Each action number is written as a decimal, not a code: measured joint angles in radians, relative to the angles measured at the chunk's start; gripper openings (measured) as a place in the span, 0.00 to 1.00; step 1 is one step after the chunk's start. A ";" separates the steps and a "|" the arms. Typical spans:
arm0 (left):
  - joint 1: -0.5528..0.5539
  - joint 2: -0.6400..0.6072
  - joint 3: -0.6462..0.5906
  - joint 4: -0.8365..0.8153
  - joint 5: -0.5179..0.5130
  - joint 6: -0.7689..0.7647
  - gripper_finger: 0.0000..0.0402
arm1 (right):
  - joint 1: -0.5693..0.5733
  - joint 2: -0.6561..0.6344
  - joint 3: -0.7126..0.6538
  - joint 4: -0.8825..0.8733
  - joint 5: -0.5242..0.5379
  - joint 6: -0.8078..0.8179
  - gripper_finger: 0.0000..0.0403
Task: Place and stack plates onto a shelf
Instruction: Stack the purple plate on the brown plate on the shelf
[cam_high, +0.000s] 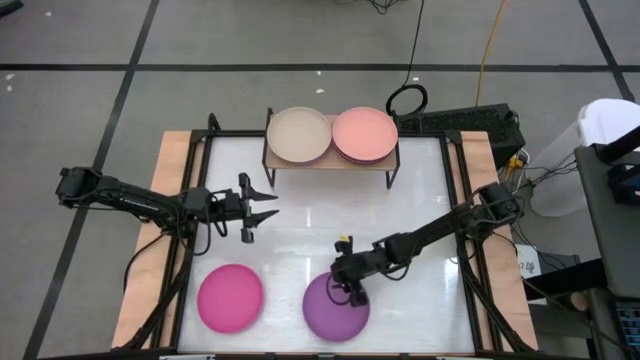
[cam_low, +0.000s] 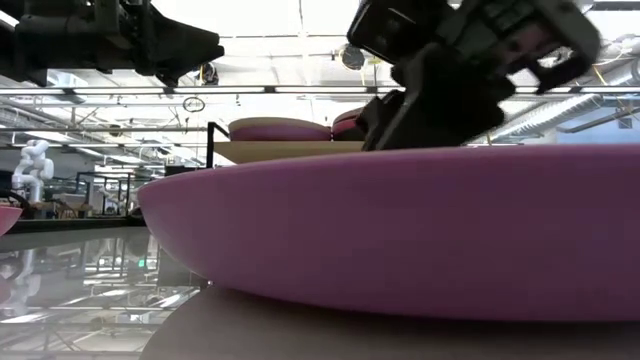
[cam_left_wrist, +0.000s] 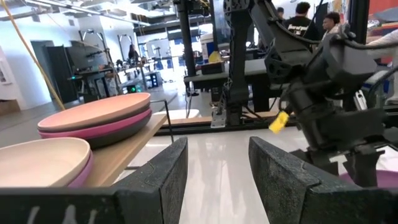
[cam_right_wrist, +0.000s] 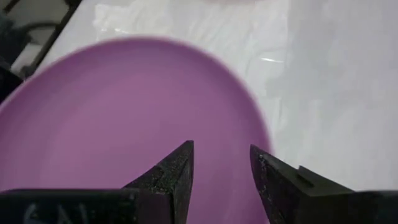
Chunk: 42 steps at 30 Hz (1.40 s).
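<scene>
At the near edge of the desk (cam_high: 420, 210) lie two plates: a purple plate (cam_high: 333, 312) toward the right and a magenta plate (cam_high: 230, 297) just left of it, apart from each other. The right gripper (cam_high: 355, 293) hangs over the purple plate's far rim, its jaws apart with a gap between the fingers (cam_right_wrist: 171, 171); in the right wrist view they stand above the plate's inner face (cam_right_wrist: 124, 118), and whether they touch it is hard to tell from these angles. In the low view that plate (cam_low: 400, 230) fills most of the frame, with the right gripper (cam_low: 440, 100) just above its rim.

Farther in, over the left half of the desk, the left gripper (cam_high: 262, 207) hovers off the surface with its jaws spread, pointing toward the right arm.

At the far edge stands the shelf (cam_high: 330, 160). On its wooden top sit a beige plate (cam_high: 298, 135) at the left and a pale pink plate (cam_high: 364, 133) at the right. The left wrist view shows the pale pink one (cam_left_wrist: 93, 112) topping a stack, with a magenta and a darker plate under it.
</scene>
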 joint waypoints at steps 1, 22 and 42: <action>0.000 0.000 0.000 -0.002 0.000 -0.001 0.44 | -0.004 -0.004 0.000 0.005 0.003 0.003 0.35; 0.000 0.000 0.000 -0.006 0.000 -0.044 0.44 | -0.047 -0.010 -0.075 -0.047 0.026 0.072 0.35; -0.010 -0.049 0.000 -0.022 0.007 -0.026 0.44 | -0.071 -0.073 -0.119 0.019 0.103 0.022 0.01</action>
